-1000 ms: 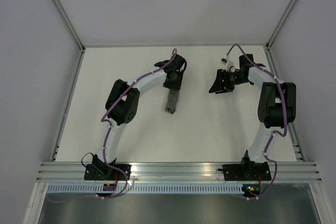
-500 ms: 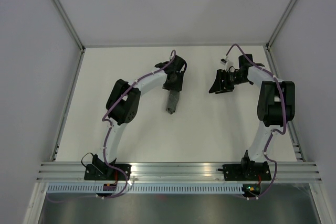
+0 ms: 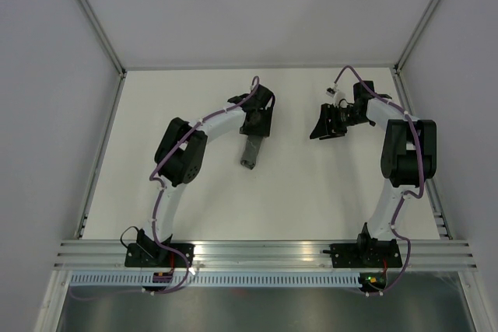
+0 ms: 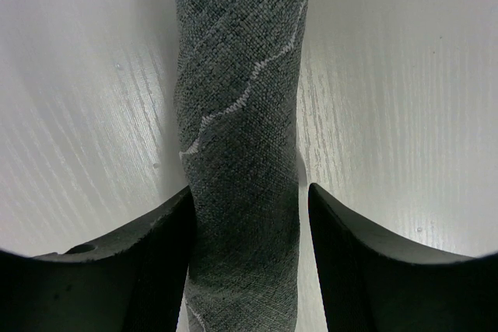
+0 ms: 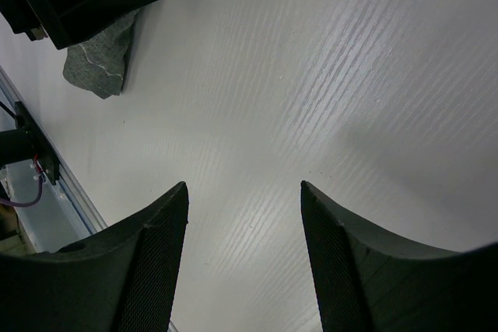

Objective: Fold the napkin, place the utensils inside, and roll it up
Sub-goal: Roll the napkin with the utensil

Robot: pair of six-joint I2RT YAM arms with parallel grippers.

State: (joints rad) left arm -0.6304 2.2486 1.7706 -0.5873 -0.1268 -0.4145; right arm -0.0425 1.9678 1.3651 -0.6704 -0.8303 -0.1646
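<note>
White tabletop (image 3: 311, 200) carries the napkin (image 3: 249, 153), now a tight roll just at 9 o'clock of centre. The left gripper (image 3: 254, 134) has eased its fingers apart around the roll's far end, releasing it. At 2 o'clock, the right gripper (image 3: 324, 127) hangs spread and empty. Rolling looks finished.

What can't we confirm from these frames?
- Utensils: none visible; the rolled napkin would hide any inside.
- Top view: napkin's far end sits under the left tool.
- Left wrist: both napkin ends cut off by frame edges.
- Right wrist: the left tool covers all but one napkin end.
</note>
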